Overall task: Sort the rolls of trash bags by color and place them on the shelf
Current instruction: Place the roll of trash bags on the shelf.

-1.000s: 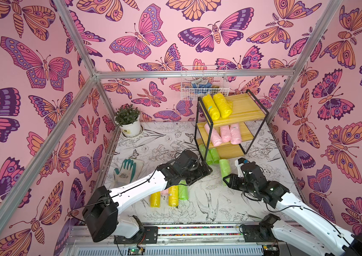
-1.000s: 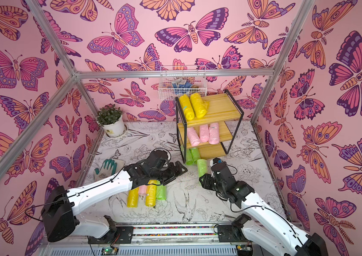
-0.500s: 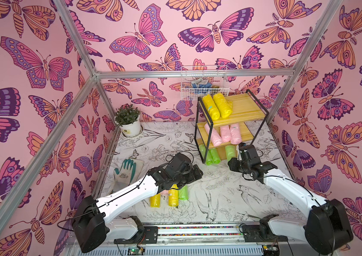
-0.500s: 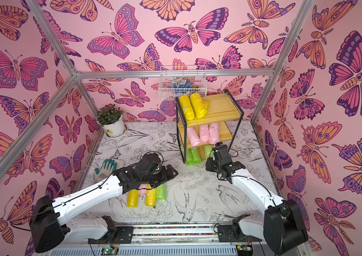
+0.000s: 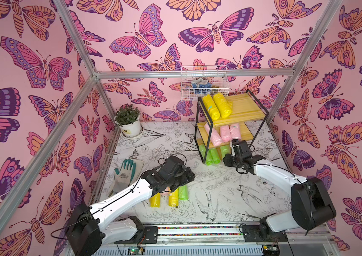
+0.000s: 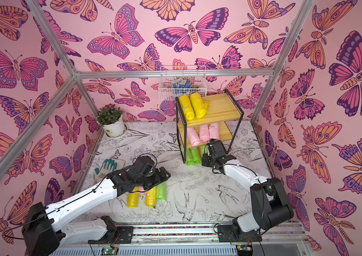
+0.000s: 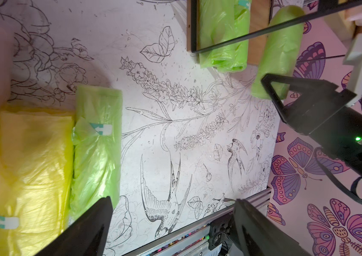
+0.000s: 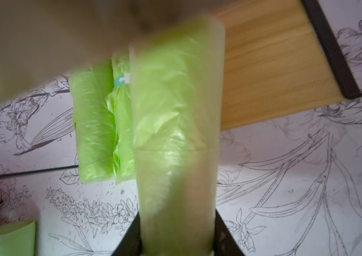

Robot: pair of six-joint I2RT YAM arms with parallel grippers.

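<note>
One green roll (image 8: 175, 133) sits clenched in right fingers (image 8: 225, 236) — clear only by wrist; left fingers (image 7: 87, 232) gape.

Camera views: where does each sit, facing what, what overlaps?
Top views: high in front, looking down at the three-tier wooden shelf; left arm, right arm show.
Left wrist: above the table, facing down; open left hand shows.
Right wrist: beside the shelf, facing its bottom board; right hand grips a lime green plastic roll.
Shared: that roll, both wrist views.

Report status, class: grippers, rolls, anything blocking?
Left gripper: jaws open, by loose green roll. Right gripper: jaws shut, held green roll at shelf bottom tier. Nothing blocking seen.
</note>
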